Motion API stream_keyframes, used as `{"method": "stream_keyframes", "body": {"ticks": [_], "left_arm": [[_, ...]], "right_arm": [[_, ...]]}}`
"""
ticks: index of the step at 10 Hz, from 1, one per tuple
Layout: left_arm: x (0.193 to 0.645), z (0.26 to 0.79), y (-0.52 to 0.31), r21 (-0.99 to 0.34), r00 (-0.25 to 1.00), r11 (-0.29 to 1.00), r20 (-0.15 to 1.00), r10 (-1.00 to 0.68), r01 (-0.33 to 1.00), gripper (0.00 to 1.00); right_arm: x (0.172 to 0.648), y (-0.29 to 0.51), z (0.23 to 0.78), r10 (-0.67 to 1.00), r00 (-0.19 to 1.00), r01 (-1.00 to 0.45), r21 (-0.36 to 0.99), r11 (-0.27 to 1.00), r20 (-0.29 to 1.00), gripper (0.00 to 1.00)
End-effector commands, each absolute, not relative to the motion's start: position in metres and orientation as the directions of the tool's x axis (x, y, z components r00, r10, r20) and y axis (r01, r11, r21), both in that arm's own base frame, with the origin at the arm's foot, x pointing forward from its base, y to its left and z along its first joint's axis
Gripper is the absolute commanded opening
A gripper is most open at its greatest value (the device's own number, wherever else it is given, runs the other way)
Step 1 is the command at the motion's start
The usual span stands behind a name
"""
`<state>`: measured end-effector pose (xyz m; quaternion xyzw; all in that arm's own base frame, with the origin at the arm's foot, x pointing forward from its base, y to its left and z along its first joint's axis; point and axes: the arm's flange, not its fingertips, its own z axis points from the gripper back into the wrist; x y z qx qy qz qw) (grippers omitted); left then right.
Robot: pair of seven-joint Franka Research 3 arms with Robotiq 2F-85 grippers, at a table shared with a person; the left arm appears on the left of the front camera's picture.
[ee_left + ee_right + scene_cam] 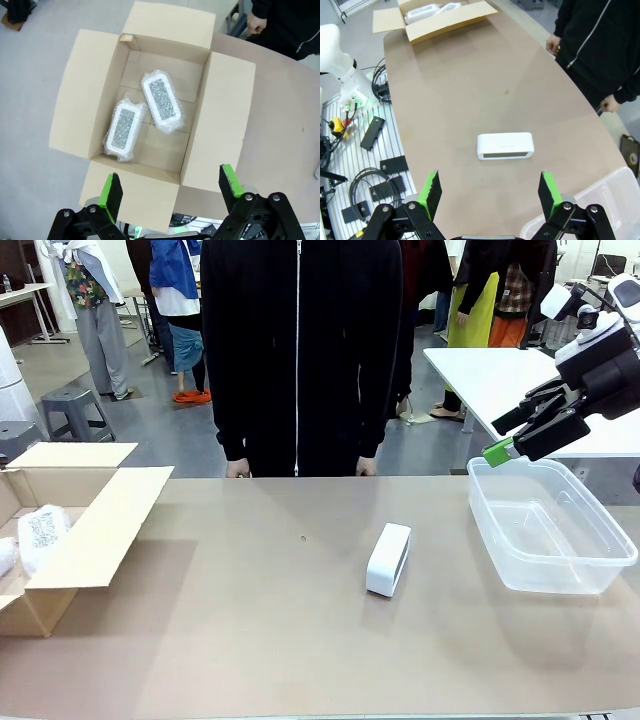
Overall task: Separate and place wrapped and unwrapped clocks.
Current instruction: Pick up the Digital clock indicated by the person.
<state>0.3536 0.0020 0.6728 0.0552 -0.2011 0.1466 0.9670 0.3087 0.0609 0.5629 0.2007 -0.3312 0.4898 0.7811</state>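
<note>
Right gripper (489,186) hangs above clear tub (602,207), white clock (505,145) lying beside it.

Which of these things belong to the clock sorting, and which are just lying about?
Belong: two bubble-wrapped clocks in the cardboard box; bare white clock on the table; clear plastic tub.
Lying about: black plates and cables beside the table; grey stool on the floor.

The right gripper (497,438) hangs with jaws parted just above the clear tub's (556,582) far left corner. Below and left of the jaws, the unwrapped clock (388,559) lies on the table (250,640). Well left of them, a wrapped bundle (42,532) sits in the cardboard box (100,530).
</note>
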Motion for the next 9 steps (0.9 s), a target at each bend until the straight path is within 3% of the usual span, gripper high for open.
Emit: {"method": "stream_keyframes", "body": {"ticks": [1, 3, 5, 7, 9], "left_arm": [[0.353, 0.658, -0.037, -0.007, 0.909, 0.99, 0.394, 0.134, -0.143, 1.0], [0.321, 0.62, -0.099, -0.188, 0.933, 0.972, 0.352, -0.071, 0.144, 1.0], [0.279, 0.61, -0.121, -0.404, 0.916, 0.859, 0.367, -0.162, 0.314, 1.0], [0.254, 0.617, -0.13, -0.522, 0.856, 0.718, 0.477, -0.2, 0.459, 1.0], [0.243, 0.601, -0.148, -0.531, 0.783, 0.615, 0.568, -0.252, 0.583, 1.0]], "right_arm": [[0.311, 0.062, 0.562, 0.62, 0.289, -0.906, 0.0, 0.423, 0.729, 1.0], [0.311, 0.062, 0.562, 0.62, 0.289, -0.906, 0.0, 0.423, 0.729, 1.0], [0.311, 0.062, 0.562, 0.62, 0.289, -0.906, 0.0, 0.423, 0.729, 1.0], [0.311, 0.062, 0.562, 0.62, 0.289, -0.906, 0.0, 0.423, 0.729, 1.0], [0.311, 0.062, 0.562, 0.62, 0.289, -0.906, 0.0, 0.423, 0.729, 1.0]]}}
